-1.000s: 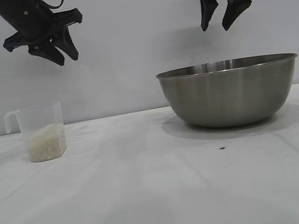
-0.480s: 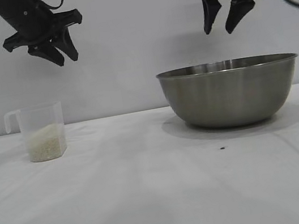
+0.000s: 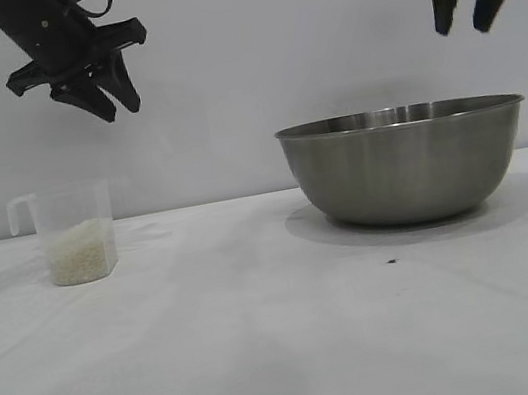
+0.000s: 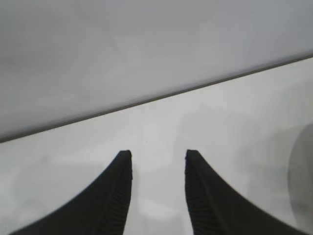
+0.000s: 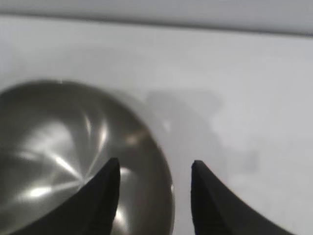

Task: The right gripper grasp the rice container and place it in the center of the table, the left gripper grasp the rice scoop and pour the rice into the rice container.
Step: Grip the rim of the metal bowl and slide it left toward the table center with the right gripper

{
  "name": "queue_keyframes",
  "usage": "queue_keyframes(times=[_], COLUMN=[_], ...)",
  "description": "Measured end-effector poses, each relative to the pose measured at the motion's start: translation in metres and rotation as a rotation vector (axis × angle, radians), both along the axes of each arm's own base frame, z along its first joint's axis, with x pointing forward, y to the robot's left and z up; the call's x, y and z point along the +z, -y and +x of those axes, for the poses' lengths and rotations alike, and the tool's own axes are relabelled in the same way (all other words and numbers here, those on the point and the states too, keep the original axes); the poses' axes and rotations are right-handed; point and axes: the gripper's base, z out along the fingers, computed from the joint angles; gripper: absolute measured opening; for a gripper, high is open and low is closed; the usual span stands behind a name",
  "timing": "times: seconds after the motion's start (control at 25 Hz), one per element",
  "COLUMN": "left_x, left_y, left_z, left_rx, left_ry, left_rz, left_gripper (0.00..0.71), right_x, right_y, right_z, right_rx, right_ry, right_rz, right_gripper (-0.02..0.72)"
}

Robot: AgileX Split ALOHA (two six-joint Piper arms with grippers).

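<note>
Right claw [image 3: 470, 19], fingers apart & empty, hangs above the steel bowl's [image 3: 407, 165] right rim; bowl sits right of centre on the table [image 3: 271, 359]. Left claw [image 3: 108, 97], part-open, empty, hovers over the cup [image 3: 76, 234] of rice [image 3: 79, 251]. Risk: thin rim slips the pinch, bowl tips or skids.
</note>
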Motion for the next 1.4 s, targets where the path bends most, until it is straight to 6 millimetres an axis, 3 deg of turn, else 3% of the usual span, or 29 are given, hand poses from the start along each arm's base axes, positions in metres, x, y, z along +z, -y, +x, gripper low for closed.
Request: queue_keyframes(times=[0.08,0.24,0.36,0.48,0.72,0.88,0.92,0.96,1.0,1.2,1.24,1.4], left_x=[0.000,0.001,0.001,0.003,0.003,0.002,0.003,0.003,0.004,0.015,0.019,0.029], left_y=[0.000,0.000,0.000,0.000,-0.001,-0.001,-0.001,0.000,-0.001,-0.001,-0.001,-0.001], left_z=[0.000,0.000,0.000,-0.001,-0.001,-0.001,-0.001,-0.001,-0.002,-0.004,-0.005,-0.008], left_rx=[0.000,-0.002,-0.003,-0.003,-0.004,-0.005,-0.006,-0.006,-0.007,-0.008,-0.008,-0.015], left_ry=[0.000,0.001,0.003,0.006,0.006,0.004,0.004,0.004,0.005,0.024,0.031,0.040], left_rz=[0.000,0.006,0.007,0.009,0.011,0.011,0.011,0.011,0.010,0.009,0.007,0.004], left_gripper=[0.223,0.223,0.223,0.223,0.223,0.223,0.223,0.223,0.223,0.223,0.223,0.223], right_x=[-0.012,-0.025,-0.029,-0.030,-0.029,-0.023,-0.020,-0.017,-0.013,0.028,0.036,0.071], right_y=[0.000,0.000,-0.003,-0.021,-0.077,-0.100,-0.101,-0.101,-0.100,-0.093,-0.092,-0.087], right_z=[0.002,0.003,0.003,-0.002,-0.019,-0.029,-0.030,-0.031,-0.031,-0.038,-0.040,-0.068], right_rx=[0.001,0.010,0.024,0.069,0.217,0.274,0.280,0.285,0.286,0.287,0.292,0.284], right_ry=[-0.026,-0.052,-0.067,-0.082,-0.113,-0.103,-0.098,-0.091,-0.081,0.018,0.042,0.203], right_rz=[-0.006,-0.015,-0.023,-0.034,-0.066,-0.070,-0.073,-0.082,-0.095,-0.107,-0.101,-0.014], right_gripper=[0.327,0.103,0.000,0.000,0.000,0.000,0.050,0.050,0.130,0.387,0.416,0.409])
